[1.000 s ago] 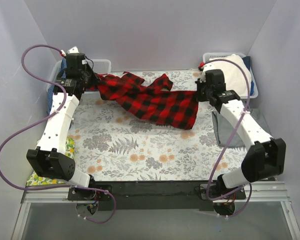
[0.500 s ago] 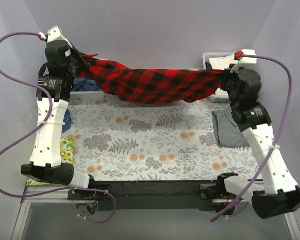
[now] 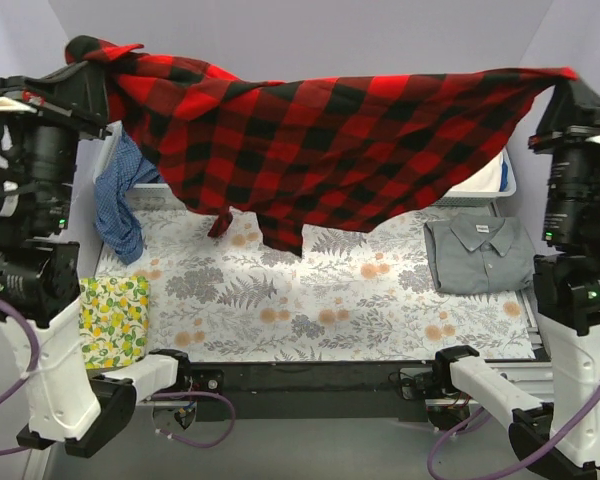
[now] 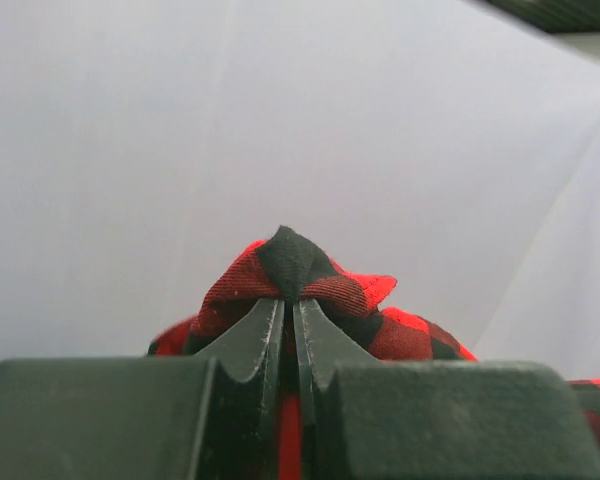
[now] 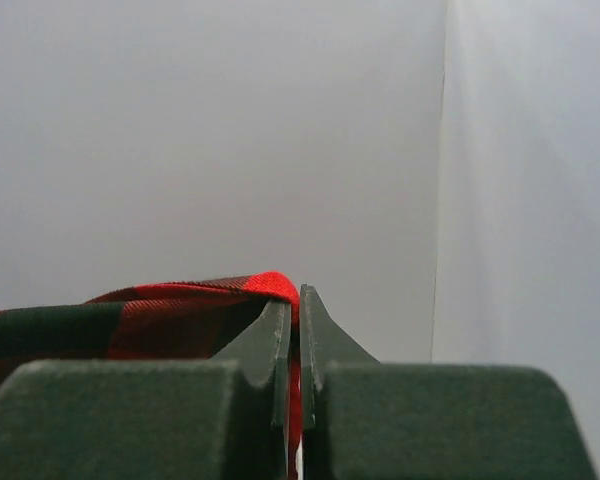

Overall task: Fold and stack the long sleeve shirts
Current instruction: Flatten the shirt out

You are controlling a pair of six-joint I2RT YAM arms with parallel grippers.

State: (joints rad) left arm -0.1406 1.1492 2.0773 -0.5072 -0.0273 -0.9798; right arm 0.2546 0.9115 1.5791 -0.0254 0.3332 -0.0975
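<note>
A: The left pincer (image 4: 288, 305) and right pincer (image 5: 294, 300)?
B: Both clenched on the plaid shirt (image 3: 330, 140), spread high above the tabletop (image 3: 280, 300), seemingly by its hem; grey shirt (image 3: 480, 255) lies folded, right.

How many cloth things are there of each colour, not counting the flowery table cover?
Red-and-black plaid shirt: 1
Grey shirt: 1
Yellow lemon cloth: 1
Blue cloth: 2
White cloth: 1
Total: 6

Far edge screened
The plaid shirt (image 3: 320, 140) covers the table's (image 3: 310, 300) far edge; a bin (image 3: 501, 178), probably, peeks out at the far right corner.
</note>
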